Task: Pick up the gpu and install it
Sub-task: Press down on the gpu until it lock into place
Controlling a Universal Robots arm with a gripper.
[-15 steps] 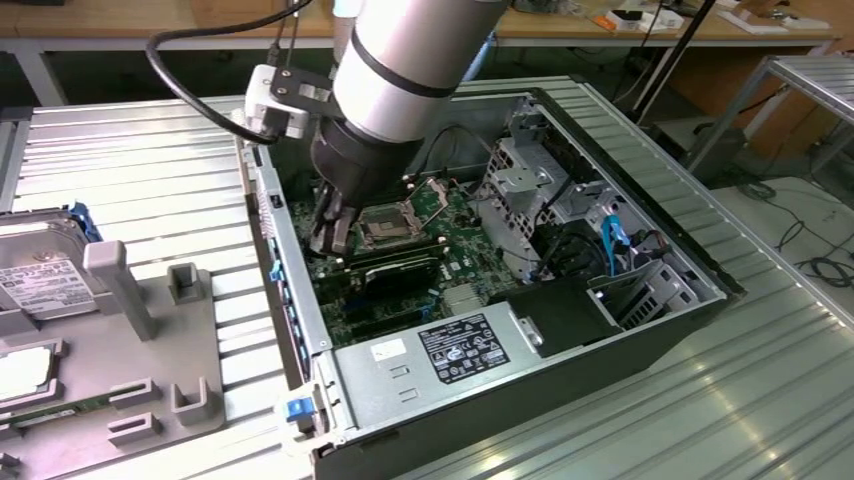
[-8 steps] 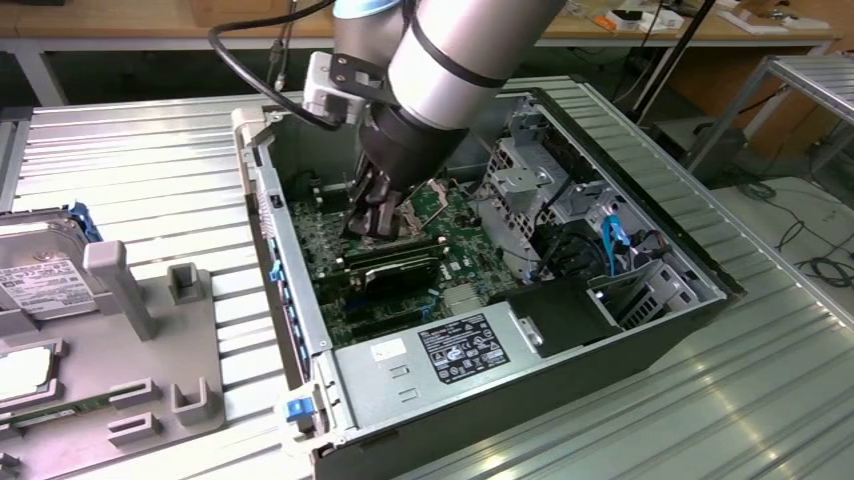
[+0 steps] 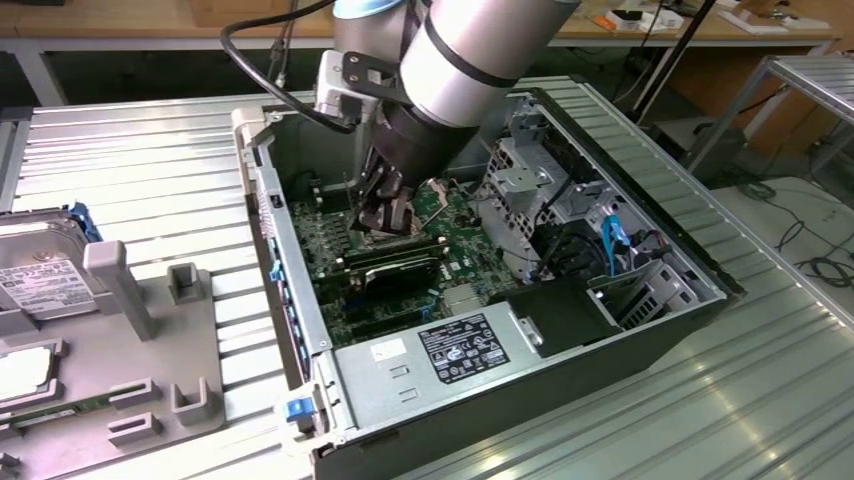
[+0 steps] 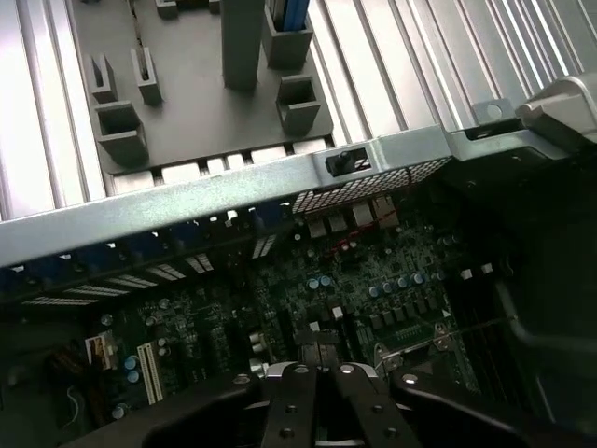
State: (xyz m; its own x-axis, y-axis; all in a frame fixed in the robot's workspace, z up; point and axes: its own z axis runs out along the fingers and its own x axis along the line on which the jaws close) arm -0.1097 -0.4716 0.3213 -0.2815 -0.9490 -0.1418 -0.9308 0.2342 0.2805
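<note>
The gpu (image 3: 390, 266), a thin black card, stands on edge on the green motherboard (image 3: 461, 235) inside the open computer case (image 3: 267, 250). My gripper (image 3: 379, 222) reaches down into the case and sits directly over the card's upper edge, at or just above it. Its fingers are shut together with no gap. In the wrist view the gripper (image 4: 318, 347) points at the motherboard (image 4: 373, 280) with the two fingers (image 4: 297, 392) pressed side by side. Whether they touch the card I cannot tell.
A power supply (image 3: 454, 345) fills the case's near end and a drive cage (image 3: 534, 180) with blue cables (image 3: 614, 240) lines the exterior view's right. A grey fixture tray (image 3: 147, 340) at the left carries a hard drive (image 3: 34, 285). The case rim (image 4: 233, 191) is close.
</note>
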